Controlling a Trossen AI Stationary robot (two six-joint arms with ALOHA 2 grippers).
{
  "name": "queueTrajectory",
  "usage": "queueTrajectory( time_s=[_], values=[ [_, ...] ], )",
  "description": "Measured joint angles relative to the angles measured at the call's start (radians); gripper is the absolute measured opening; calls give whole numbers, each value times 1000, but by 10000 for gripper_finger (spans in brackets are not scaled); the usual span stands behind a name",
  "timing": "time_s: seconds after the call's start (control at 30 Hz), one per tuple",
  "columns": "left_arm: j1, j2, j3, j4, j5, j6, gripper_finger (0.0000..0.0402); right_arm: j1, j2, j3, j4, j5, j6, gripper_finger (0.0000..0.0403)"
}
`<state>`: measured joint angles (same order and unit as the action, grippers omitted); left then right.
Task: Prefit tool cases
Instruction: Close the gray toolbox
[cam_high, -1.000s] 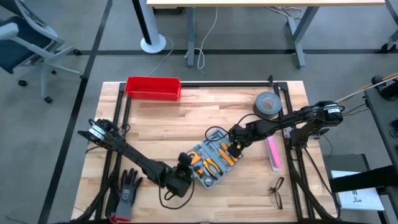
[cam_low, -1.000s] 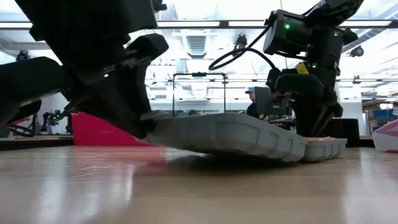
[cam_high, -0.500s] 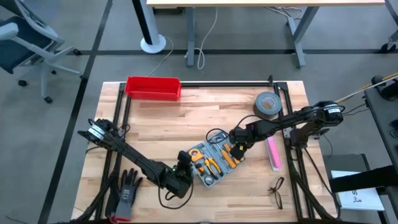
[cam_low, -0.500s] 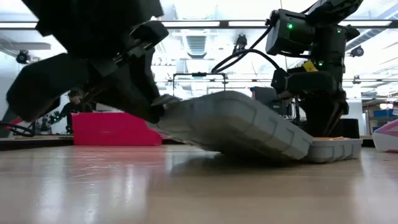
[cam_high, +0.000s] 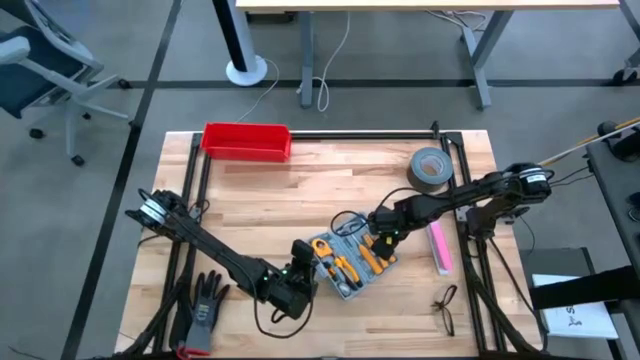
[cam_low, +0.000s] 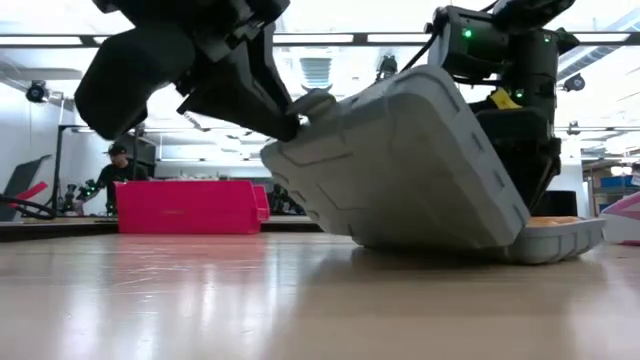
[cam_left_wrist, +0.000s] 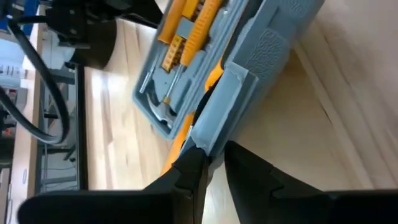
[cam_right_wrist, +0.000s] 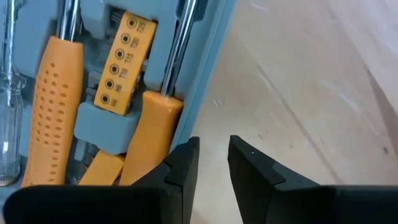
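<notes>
The grey-blue tool case (cam_high: 350, 262) lies open near the middle of the table, with orange-handled tools in its slots. Its base (cam_low: 560, 240) rests flat on the wood. Its lid (cam_low: 410, 160) stands steeply tilted, hinged to the base at its lower edge. My left gripper (cam_high: 303, 272) is at the case's near-left side, shut on the lid's raised edge. My right gripper (cam_high: 383, 238) points down at the base's far-right rim, its fingers a little apart with bare table between them (cam_right_wrist: 214, 146). My left gripper pinches the lid's free edge (cam_left_wrist: 210, 140) between its two fingers, at a raised tab opposite the hinge. The fingers come slanting down from the table's near-left side. The lid hangs tilted from this hold, its hinge edge down at the base. My right gripper has one finger (cam_right_wrist: 183, 163) over the base's rim (cam_right_wrist: 198, 118); whether it touches I cannot tell.
A red bin (cam_high: 246, 141) stands at the far left edge and a roll of grey tape (cam_high: 430, 168) at the far right. A pink object (cam_high: 438, 245) lies right of the case. A black glove (cam_high: 205, 300) and spectacles (cam_high: 445, 310) lie near the front.
My left gripper has risen with the lid's free edge. The lid has swung up about its hinge from almost flat to steeply tilted. The base has stayed on the table.
</notes>
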<state>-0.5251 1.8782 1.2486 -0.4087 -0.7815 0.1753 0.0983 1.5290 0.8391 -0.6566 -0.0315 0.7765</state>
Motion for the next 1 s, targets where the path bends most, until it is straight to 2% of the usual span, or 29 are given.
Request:
queueTrajectory(
  time_s=[0.2, 0.33, 0.5, 0.67, 1.0],
  values=[
    [3, -2, 31, -1, -27, 30, 72, 13, 1, 11, 30, -2, 8, 71],
    [26, -4, 46, 36, -30, 32, 76, 21, 3, 32, 226, -12, 7, 70],
    [82, 32, 14, 62, 144, 24, 75, 46, 55, 34, 340, -54, -3, 81],
    [103, 29, -4, 48, 145, 11, 75, 46, 77, 67, 173, 25, -9, 81],
    [107, -60, 116, -39, 167, 41, 76, 12, -72, 96, 183, 105, -65, 77]
  ],
)
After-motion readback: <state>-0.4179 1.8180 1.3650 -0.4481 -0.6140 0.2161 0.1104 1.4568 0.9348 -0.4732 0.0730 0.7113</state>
